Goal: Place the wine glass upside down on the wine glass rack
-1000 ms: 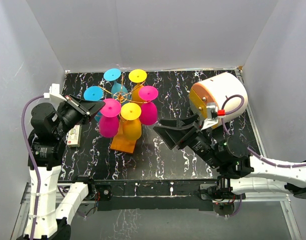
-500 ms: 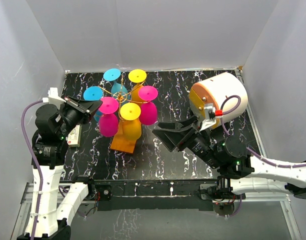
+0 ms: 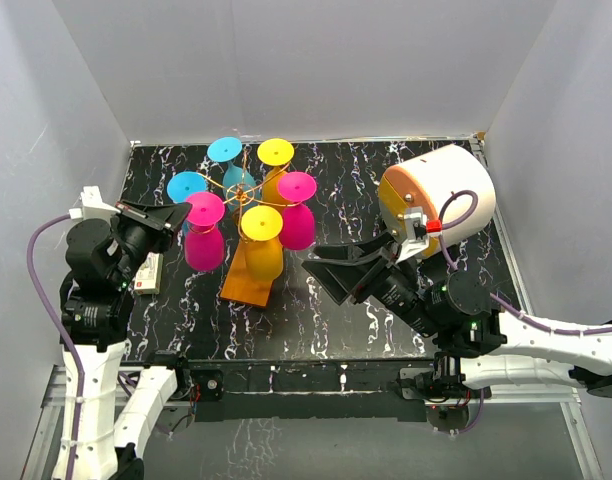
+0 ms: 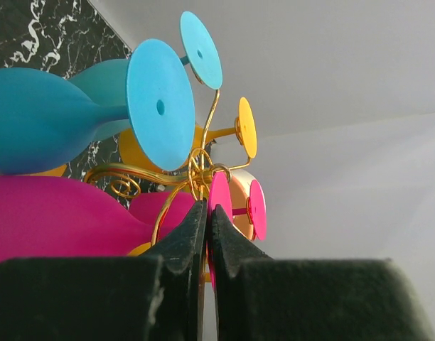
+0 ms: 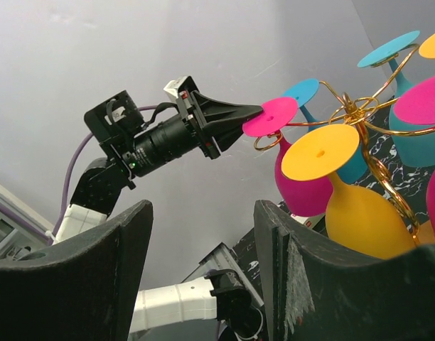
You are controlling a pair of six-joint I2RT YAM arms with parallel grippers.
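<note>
Left of the wine glass rack (image 3: 248,285), left pincer (image 3: 182,213) pinched nearly closed on the foot rim of the pink wine glass (image 3: 203,245). Foot up, bowl down, stem about vertical, by the rack's left scroll. Six in all: two blue glasses (image 3: 186,187), two yellow glasses (image 3: 261,223), two pink. Right of the rack, right pincer (image 3: 324,263) spread wide, empty. Black white-veined desk (image 3: 316,320), plain white walls (image 3: 336,70).

I see a matt, smooth magenta plastic wine glass (image 3: 203,250), a shiny thin gold wire rack (image 4: 201,169), a glossy black marbled tabletop (image 3: 316,320).

Overhead, two low wrist views, shared rack (image 3: 248,288)
</note>
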